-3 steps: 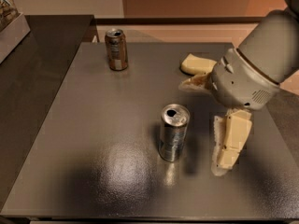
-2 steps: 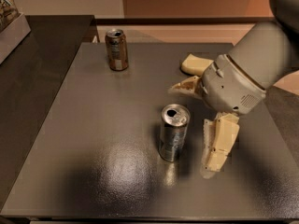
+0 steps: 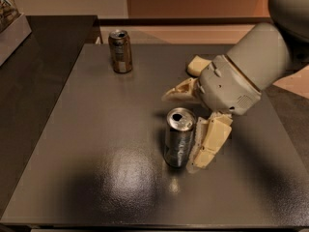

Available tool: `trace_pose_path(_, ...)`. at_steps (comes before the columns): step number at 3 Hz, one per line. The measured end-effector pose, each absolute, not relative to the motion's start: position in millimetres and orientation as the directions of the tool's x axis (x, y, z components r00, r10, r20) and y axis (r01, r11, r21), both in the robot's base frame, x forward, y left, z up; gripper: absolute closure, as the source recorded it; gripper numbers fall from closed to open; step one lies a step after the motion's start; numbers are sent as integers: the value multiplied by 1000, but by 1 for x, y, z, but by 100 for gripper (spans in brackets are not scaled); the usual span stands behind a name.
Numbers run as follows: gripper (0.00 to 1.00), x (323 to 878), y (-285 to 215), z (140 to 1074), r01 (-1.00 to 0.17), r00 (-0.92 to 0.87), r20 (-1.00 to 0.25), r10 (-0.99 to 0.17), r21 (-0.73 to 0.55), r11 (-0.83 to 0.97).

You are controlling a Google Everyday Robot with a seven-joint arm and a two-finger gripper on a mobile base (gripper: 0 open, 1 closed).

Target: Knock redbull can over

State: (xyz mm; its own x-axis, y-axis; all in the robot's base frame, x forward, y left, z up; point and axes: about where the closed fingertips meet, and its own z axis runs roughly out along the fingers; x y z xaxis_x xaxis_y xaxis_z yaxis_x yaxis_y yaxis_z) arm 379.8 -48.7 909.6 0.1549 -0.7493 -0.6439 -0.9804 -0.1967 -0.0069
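In the middle of the tabletop (image 3: 87, 144) the redbull can (image 3: 178, 139) is standing upright, pull-tab top facing up, so the actual knocking hasn't happened yet. The gripper (image 3: 197, 122) is low down right next to it, on the can's right side. Its fingers are spread apart and not clamped on anything. The lower finger (image 3: 211, 138) sits just beside the can wall, close enough that I honestly can't tell whether it's touching or just short of it. The other one pokes out to the left behind the can's top.

So I'd call this the final approach, right at the point of contact. From here the next move looks like a simple grasp of the can. It would want to land fairly high on the can. The gripper is already closing.

The brown can (image 3: 120, 50) is at the far edge of the tabletop, well apart from all this. A grasp here shouldn't bother it, though a rolling can could wander that way.
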Motion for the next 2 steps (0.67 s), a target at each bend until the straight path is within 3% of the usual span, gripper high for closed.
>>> trace_pose_path(1,56,383,-42,911,-979,157,-671,-725,-11,-202)
trace_pose_path(2,78,385,-43,914,-979,157,-679,-717,-13,-202)
